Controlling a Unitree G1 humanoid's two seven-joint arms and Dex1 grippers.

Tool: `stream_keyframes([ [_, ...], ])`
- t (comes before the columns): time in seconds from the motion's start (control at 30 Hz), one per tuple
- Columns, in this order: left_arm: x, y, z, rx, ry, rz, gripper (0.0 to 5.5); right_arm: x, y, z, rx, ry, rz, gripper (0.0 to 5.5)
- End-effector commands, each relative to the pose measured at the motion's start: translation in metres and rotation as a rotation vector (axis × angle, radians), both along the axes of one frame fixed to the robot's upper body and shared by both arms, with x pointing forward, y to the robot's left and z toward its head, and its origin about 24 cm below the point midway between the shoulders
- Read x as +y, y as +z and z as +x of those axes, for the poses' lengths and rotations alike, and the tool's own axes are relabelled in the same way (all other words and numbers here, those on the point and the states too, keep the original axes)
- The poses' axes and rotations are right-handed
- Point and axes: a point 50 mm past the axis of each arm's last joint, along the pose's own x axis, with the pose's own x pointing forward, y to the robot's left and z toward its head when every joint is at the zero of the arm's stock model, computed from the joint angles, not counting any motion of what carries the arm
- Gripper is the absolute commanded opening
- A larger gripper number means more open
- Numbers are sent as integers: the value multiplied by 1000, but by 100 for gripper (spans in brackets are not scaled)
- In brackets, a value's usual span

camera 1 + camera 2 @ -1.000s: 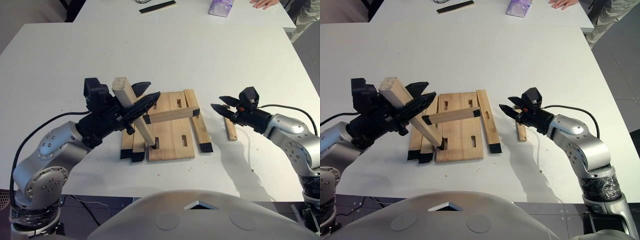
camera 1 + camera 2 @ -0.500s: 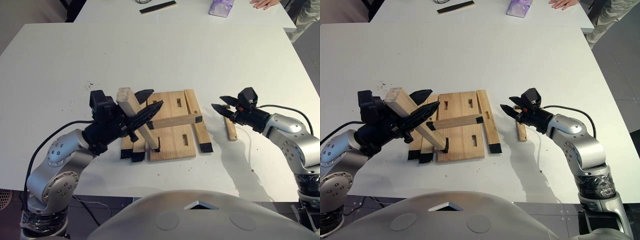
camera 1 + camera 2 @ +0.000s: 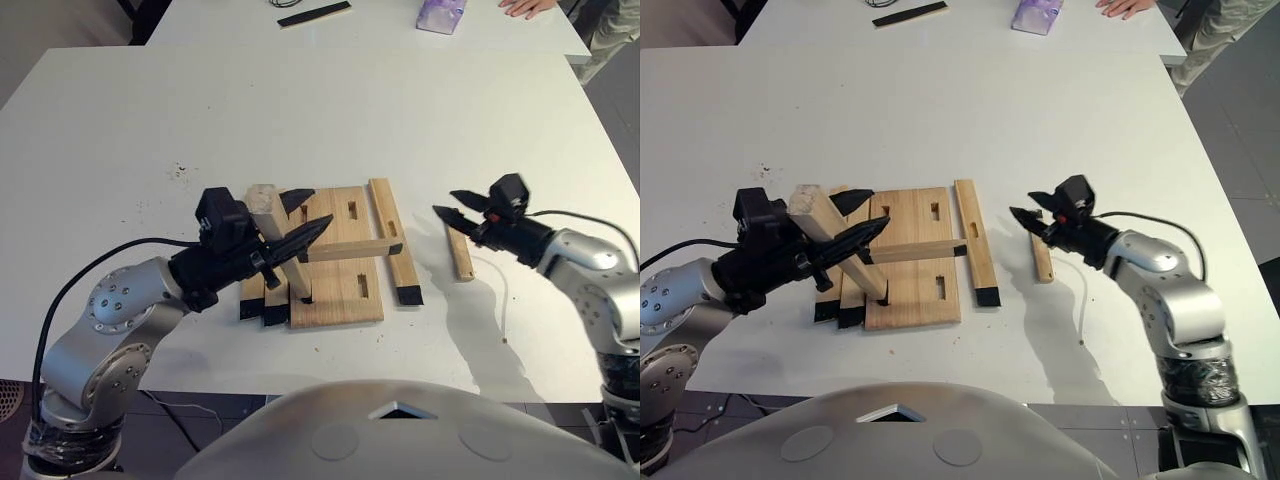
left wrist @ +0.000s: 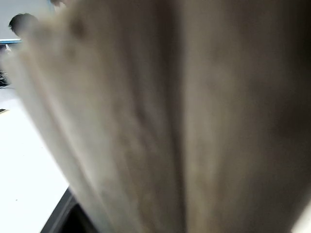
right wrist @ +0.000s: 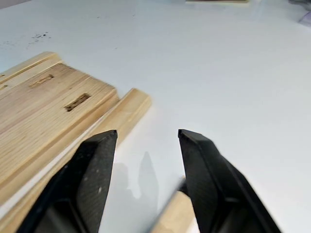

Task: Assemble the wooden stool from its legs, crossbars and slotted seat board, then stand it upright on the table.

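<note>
Left eye view: we log left gripper (image 3: 308, 212) pinching tilted leg (image 3: 266, 203), its foot in a slot of seat board (image 3: 345, 285) lying on table (image 3: 300, 120); right gripper (image 3: 446, 203) spread above loose crossbar (image 3: 461, 258).

Seat board (image 3: 345, 270): one. Legs: four, namely one standing leg (image 3: 272, 225) in the left pincer (image 3: 314, 208), two flat legs (image 3: 251, 305) at the board's left edge, and one right-edge leg (image 3: 384, 212). Crossbars: two, namely an attached crossbar (image 3: 350, 249) and a loose crossbar (image 3: 460, 257). Pincers: two, counting the right pincer (image 3: 445, 203).
</note>
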Motion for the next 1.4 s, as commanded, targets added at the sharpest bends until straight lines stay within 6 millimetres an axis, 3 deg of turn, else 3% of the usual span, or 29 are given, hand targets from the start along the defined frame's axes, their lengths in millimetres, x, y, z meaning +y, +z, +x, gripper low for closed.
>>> stream_keyframes([
  [0.03, -2, -14, -2, 44, 12, 79, 191, 6, 2, -2, 5, 3, 12, 231],
  [0.3, 10, -41, -10, -1, 30, 112, 191, 25, -20, -3, 3, -43, 23, 231],
  [0.77, 27, -85, -33, -12, -20, 196, 191, 13, -24, 11, -26, -100, 48, 231],
  [1.0, 23, -98, -14, 25, -24, 213, 191, 15, -24, 19, -32, -80, 45, 231],
  [1.4, 19, -84, 35, 143, -91, 286, 191, 27, -28, 26, -45, -73, 49, 231],
])
